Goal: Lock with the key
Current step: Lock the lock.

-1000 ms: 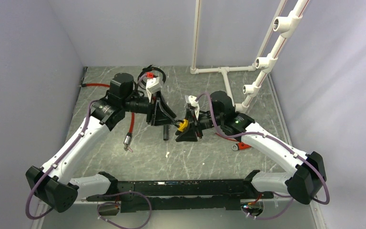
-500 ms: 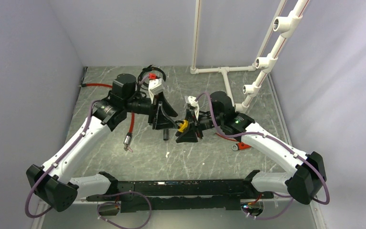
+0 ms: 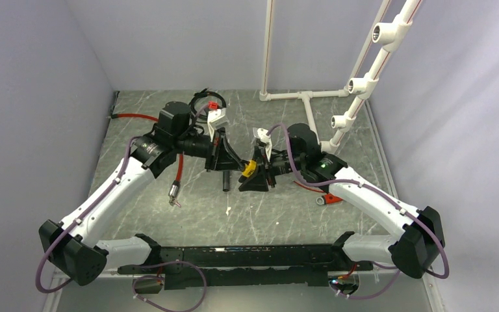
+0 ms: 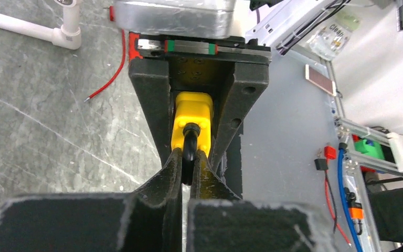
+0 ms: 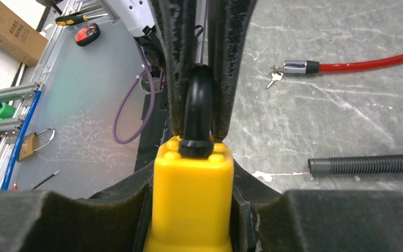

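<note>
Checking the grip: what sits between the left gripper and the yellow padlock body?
Only the black shackle, pinched in the left gripper's shut jaws and running into the yellow body. The left wrist view shows it.

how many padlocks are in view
2: yellow padlock held between left hand and right hand; brass padlock beyond the table edge, right wrist view. Others may be hidden.

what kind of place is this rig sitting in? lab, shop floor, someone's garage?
Most likely a robotics lab test cell: a bench boxed in by plain panel walls, a white PVC pipe frame at the back, and aluminium framing with loose wiring beside the bench.
</note>
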`<state>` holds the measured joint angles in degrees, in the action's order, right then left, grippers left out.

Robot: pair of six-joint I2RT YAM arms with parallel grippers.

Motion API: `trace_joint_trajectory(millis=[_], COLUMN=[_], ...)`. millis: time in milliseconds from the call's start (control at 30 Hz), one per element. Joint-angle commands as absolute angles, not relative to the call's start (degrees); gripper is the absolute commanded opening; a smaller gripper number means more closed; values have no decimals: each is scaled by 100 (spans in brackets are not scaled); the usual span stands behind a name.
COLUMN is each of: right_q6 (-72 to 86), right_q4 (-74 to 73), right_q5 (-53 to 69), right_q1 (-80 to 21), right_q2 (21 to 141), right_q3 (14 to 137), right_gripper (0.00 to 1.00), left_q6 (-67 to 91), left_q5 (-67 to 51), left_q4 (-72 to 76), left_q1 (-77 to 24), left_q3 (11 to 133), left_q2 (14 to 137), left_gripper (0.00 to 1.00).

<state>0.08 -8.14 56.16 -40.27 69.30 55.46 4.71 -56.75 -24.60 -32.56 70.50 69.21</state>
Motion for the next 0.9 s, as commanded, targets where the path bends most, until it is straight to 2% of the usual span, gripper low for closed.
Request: trace_joint_trajectory(millis=[0, 33, 100, 133, 200, 367, 500, 667, 867], right_q6=[-182, -170, -129, -92, -37, 235, 239, 409, 608], right_q4=[-587, -615, -649, -665, -702, -867, -952, -786, -501], right_q5=[5809, 5820, 5814, 5746, 5658, 5841, 5880, 5986, 6084], right_q1=[-3997, -3987, -3966, -3958, -3884, -3477, -3271, -3270, -3283], right_q2=[6669, 6653, 6596, 6555, 6419, 6055, 5874, 5931, 6028], right_q3=[5480, 5487, 5542, 5570, 5625, 5555, 5494, 5478, 5382], right_gripper=[0, 13, 54, 66, 77, 75, 67, 51, 46], left_q6=[793, 651, 499, 413, 215, -342, -401, -344, -91], left_q5=[-6125, -6174, -6287, -6342, -6453, -6832, -7032, -7054, -7000], left_q4=[-2183, -2343, -2580, -2752, -3107, -3533, -3492, -3371, -3090], left_q1=[-2745, -2735, -2733, -2727, -2713, -2616, -2610, -2604, -2609], left_q3=[7154, 7194, 7256, 7313, 7445, 7515, 7435, 7457, 7388], left_q2=[6838, 6827, 6797, 6806, 6864, 6868, 6824, 6885, 6901], left_gripper=[0, 0, 0, 0, 0, 0, 0, 0, 0])
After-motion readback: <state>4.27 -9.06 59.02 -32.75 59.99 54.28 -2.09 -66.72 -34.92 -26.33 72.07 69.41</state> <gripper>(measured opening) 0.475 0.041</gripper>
